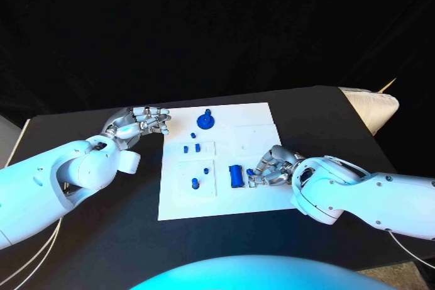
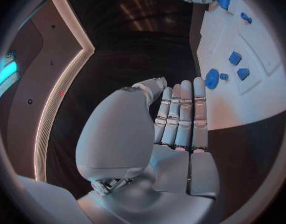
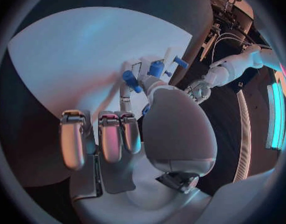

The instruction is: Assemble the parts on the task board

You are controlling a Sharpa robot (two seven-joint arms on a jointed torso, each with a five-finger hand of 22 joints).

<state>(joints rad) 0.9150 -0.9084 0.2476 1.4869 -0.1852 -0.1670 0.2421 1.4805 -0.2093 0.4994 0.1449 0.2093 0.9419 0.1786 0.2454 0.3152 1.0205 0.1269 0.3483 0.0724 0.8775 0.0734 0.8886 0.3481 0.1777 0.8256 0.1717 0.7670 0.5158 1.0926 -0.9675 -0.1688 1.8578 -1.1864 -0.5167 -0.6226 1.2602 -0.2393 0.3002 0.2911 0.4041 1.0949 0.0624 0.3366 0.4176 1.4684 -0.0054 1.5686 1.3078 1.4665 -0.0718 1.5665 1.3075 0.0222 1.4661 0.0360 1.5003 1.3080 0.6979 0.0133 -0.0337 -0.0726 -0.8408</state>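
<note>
Your right robot hand sits on the near-right part of the white flat task board, fingers curled in at a small blue peg just right of the blue rectangular block — looks like it's touching the peg, but I can't tell if it's actually got a grip. The block's long axis runs roughly away from you, toward the board's far edge. Your left robot hand is well apart, off the board's far-left corner over the black counter, fingers straight and together, holding nothing — so the right one's clearly nearer. The round blue knob piece sits near the far edge.
</note>
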